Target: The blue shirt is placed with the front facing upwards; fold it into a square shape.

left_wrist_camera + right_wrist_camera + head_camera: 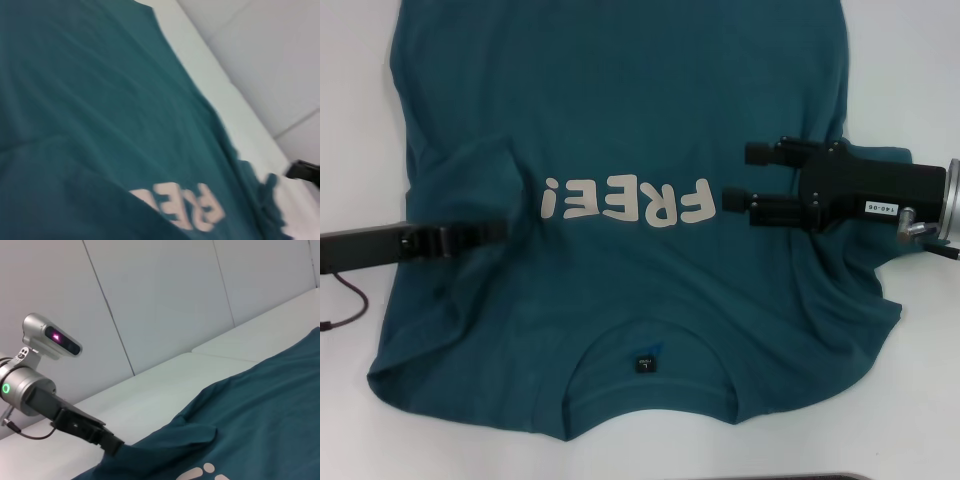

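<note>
Large dark teal-blue cotton shirt (620, 130) lies face up on the white table (355, 120), white "FREE!" lettering (625, 202) uppermost. Left gripper (498, 232) apparently pinches a raised fold at the shirt's left side; right gripper (732, 176), jaws spread, hovers over the right side.

I see the blue shirt (620, 120) spread face-up on the counter (360, 120), collar nearest me, white "FREE!" lettering (625, 203) reading inverted, left side rumpled into folds.
</note>
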You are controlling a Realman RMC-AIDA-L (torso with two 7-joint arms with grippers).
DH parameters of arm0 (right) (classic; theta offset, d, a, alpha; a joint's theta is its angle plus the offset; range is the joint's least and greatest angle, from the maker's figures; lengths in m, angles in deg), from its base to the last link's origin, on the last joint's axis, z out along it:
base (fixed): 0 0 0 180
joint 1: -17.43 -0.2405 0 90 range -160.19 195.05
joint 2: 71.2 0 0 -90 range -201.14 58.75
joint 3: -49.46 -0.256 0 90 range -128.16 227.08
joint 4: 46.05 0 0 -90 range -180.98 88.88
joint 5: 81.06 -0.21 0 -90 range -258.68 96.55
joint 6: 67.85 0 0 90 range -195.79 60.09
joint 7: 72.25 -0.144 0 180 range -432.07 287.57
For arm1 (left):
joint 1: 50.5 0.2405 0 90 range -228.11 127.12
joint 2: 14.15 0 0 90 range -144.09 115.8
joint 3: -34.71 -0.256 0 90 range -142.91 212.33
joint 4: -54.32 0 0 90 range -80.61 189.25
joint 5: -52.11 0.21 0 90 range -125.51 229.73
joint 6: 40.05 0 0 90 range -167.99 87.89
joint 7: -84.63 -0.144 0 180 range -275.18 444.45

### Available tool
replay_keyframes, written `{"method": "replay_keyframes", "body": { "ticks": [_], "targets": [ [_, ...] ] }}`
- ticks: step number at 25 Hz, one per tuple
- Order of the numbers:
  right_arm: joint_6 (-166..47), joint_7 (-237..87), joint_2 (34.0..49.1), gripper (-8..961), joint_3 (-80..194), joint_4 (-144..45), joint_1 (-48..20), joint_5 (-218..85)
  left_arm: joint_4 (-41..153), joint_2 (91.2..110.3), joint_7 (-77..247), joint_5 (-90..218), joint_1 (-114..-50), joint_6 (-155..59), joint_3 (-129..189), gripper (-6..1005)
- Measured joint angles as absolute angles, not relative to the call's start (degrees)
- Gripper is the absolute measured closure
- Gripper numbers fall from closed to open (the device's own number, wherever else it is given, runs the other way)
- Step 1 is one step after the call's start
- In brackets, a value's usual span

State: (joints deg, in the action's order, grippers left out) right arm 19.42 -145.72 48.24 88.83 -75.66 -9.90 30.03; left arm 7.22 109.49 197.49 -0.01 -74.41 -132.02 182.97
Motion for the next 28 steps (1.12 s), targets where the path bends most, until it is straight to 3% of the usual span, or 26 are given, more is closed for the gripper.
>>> {"method": "replay_keyframes", "body": {
  "ticks": [14, 20, 22, 28],
  "targets": [
    [19.4, -145.6, 48.24, 101, 88.8, -75.7, -9.8, 30.0, 11.1, 109.41, 196.1, -1.1, -76.9, -134.2, 183.1, 865],
    [19.5, -146.5, 47.83, 100, 88.6, -76.2, -9.2, 30.0, 10.9, 109.04, 194.8, -3.6, -76.1, -132.7, 184.5, 643],
    [19.6, -147.5, 47.31, 100, 88.3, -76.3, -8.9, 30.0, 10.9, 109.01, 193.4, -5.8, -75.6, -133.0, 185.6, 401],
    [22.1, -154.3, 44.21, 99, 86.4, -78.2, -6.8, 30.1, 11.4, 108.98, 190.5, -9.9, -74.9, -133.2, 186.2, 196]
  ]
}}
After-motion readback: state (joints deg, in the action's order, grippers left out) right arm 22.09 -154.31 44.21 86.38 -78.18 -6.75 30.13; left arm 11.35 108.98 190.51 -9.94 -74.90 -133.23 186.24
